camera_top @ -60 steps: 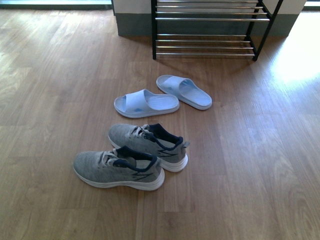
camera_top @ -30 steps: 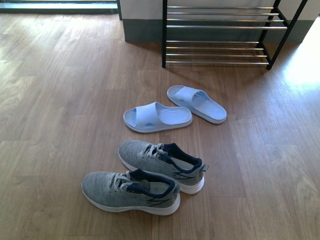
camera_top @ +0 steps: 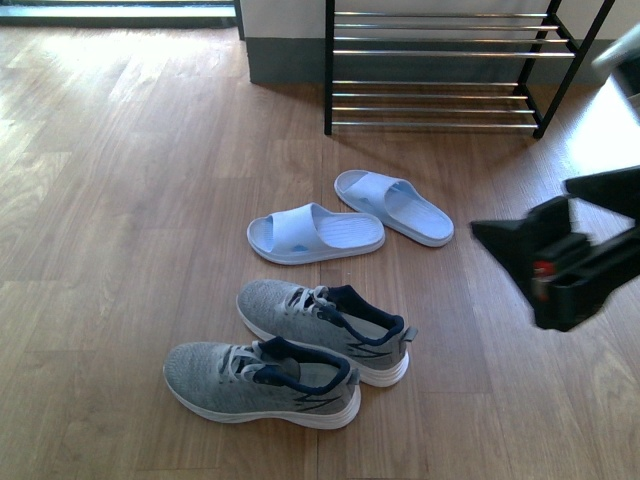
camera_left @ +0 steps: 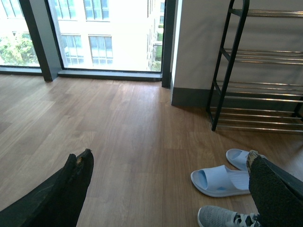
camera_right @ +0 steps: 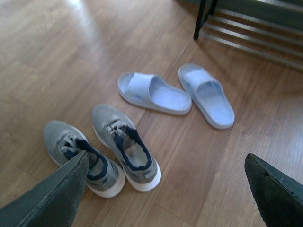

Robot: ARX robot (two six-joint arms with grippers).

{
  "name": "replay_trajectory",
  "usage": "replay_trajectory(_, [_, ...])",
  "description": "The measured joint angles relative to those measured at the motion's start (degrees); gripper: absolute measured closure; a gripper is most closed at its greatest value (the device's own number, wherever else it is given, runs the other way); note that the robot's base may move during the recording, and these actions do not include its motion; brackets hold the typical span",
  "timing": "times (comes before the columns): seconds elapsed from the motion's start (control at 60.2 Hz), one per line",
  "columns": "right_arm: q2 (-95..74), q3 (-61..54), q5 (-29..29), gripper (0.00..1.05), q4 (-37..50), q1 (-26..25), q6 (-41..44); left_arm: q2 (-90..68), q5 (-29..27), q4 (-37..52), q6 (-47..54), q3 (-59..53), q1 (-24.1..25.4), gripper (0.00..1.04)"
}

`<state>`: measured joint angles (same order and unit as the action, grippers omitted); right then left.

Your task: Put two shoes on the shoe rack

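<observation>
Two grey knit sneakers lie side by side on the wood floor, the nearer sneaker [camera_top: 262, 385] and the farther sneaker [camera_top: 325, 330]. Beyond them lie two pale blue slides [camera_top: 315, 233] [camera_top: 393, 207]. The shoe rack [camera_top: 440, 70] stands against the wall, and its chrome shelves hold nothing. My right gripper [camera_top: 522, 208] hangs open at the right, above the floor and apart from all shoes. In its wrist view the right gripper [camera_right: 166, 160] frames the sneakers [camera_right: 123, 146]. My left gripper [camera_left: 169, 156] is open over bare floor, with a slide [camera_left: 218, 180] nearby.
A grey skirting board and white wall [camera_top: 285, 40] run behind the rack. Floor-to-ceiling windows with dark frames [camera_left: 35, 42] stand to the left of it. Wood floor [camera_top: 120, 230] stretches left of the shoes.
The front view shifted a little early on, then held still. My right gripper has come into the front view from the right edge. The shoes have not moved.
</observation>
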<state>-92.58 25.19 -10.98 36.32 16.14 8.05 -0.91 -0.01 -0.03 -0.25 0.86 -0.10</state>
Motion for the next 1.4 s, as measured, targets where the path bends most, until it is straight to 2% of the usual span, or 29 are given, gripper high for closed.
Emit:
replay_trajectory(0.183, [-24.28,15.28,2.71,0.09,-0.85,4.39,0.20,0.00,0.00,0.00,0.00,0.00,0.00,0.09])
replay_trajectory(0.349, [-45.24,35.19,5.38,0.09,-8.17,7.19,0.20,0.00,0.00,0.00,0.00,0.00,0.00,0.09])
replay_trajectory(0.482, [-56.26,48.02,6.73,0.09,-15.26,7.30,0.94,0.00,0.00,0.00,0.02,0.00,0.00,0.09])
replay_trajectory(0.648, [-64.76,58.42,8.46,0.09,-21.22,5.18,5.01,0.00,0.00,0.00,0.00,0.00,0.00,0.09])
replay_trajectory(0.914, [-67.63,61.09,5.60,0.09,-26.32,3.61,12.00,0.00,0.00,0.00,0.00,0.00,0.00,0.09])
replay_trajectory(1.197, [-71.04,63.41,5.88,0.09,-21.99,3.61,10.54,0.00,0.00,0.00,0.00,0.00,0.00,0.09])
replay_trajectory(1.313, [-71.65,64.17,5.68,0.24,-22.08,3.56,9.68,0.00,0.00,0.00,0.00,0.00,0.00,0.09])
replay_trajectory(1.396, [-71.78,64.35,4.13,0.43,-23.08,3.74,9.55,0.00,0.00,0.00,0.00,0.00,0.00,0.09])
